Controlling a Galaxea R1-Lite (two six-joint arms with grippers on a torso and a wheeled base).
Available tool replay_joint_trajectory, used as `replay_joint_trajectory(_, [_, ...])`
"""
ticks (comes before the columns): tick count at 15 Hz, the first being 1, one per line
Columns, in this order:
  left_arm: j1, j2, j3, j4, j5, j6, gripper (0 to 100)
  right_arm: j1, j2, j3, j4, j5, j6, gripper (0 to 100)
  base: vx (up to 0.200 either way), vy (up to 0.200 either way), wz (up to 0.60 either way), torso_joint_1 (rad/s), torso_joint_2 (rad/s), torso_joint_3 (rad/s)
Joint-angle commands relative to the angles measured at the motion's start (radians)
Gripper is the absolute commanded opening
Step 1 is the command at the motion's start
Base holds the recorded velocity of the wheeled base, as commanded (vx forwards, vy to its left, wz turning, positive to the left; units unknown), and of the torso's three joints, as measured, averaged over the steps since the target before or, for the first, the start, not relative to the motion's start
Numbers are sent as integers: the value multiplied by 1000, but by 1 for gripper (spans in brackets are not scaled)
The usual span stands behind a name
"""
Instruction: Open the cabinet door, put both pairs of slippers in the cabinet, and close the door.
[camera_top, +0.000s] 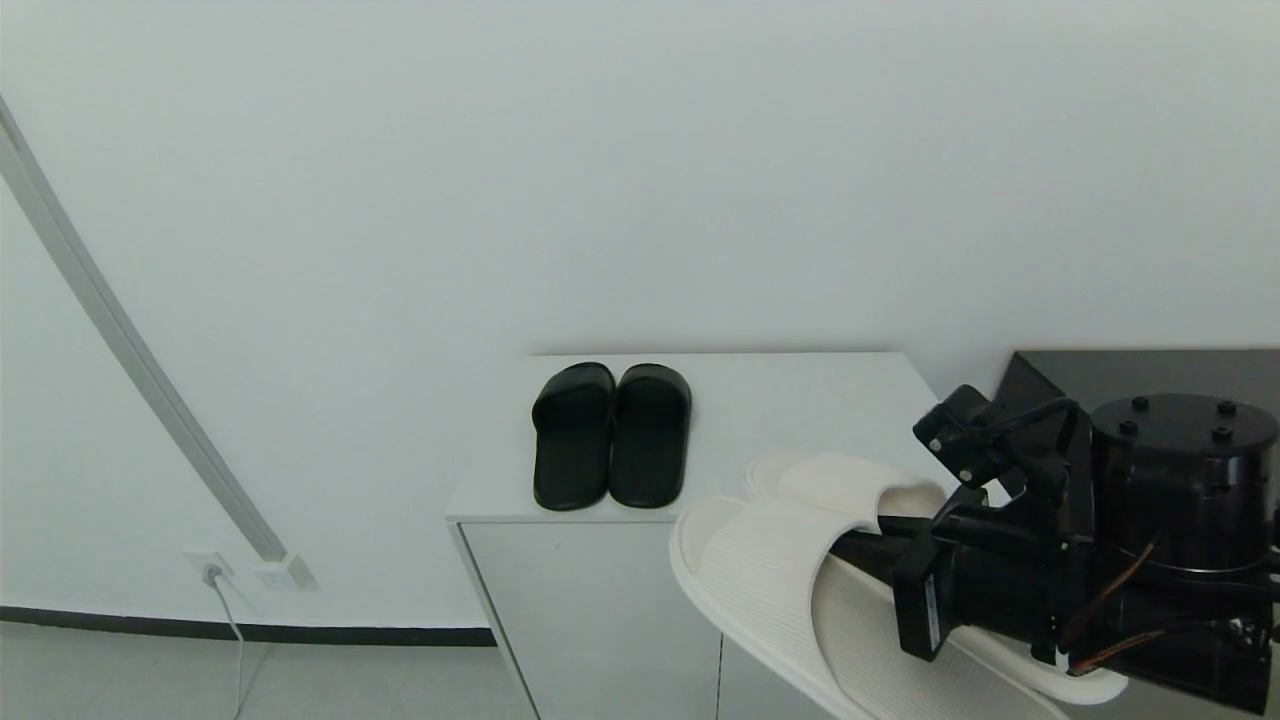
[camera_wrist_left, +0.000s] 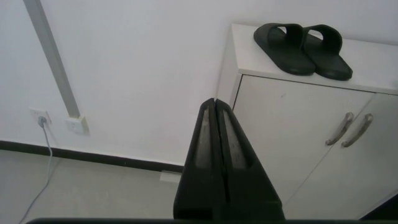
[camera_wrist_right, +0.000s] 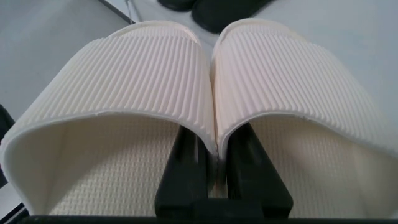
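Note:
A pair of black slippers (camera_top: 611, 434) stands side by side on top of the white cabinet (camera_top: 780, 400); the left wrist view has the black slippers (camera_wrist_left: 303, 48) above the closed doors with two metal handles (camera_wrist_left: 351, 129). My right gripper (camera_wrist_right: 213, 171) is shut on the pair of white ribbed slippers (camera_wrist_right: 211, 81), its fingers inside the straps. In the head view the white slippers (camera_top: 790, 580) hang in the air in front of the cabinet's right part. My left gripper (camera_wrist_left: 216, 134) is shut and empty, low and left of the cabinet.
A white wall (camera_top: 500, 200) rises behind the cabinet, with a slanted cable duct (camera_top: 120, 340) and a socket with a plugged cord (camera_top: 210, 572) at the left. Bare floor (camera_top: 250, 680) lies left of the cabinet. A dark surface (camera_top: 1150, 370) adjoins the cabinet's right.

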Motion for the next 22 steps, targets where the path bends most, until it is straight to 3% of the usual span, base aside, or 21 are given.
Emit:
replay_joint_trajectory(1, [0,1,0,0,0,-1,0,2,-1,9,-2,0,-1,0,-200,0,0,-2,-2,7])
replay_joint_trajectory(18, [0,0,0,-1,0,7,0,2,20,38,-8,8,-28,0,0,0,0,0,0,0])
replay_joint_trajectory(22, [0,0,0,0,-3,7,0,2,17,44,-10,6,-30,0,0,0,0,-133,311,175])
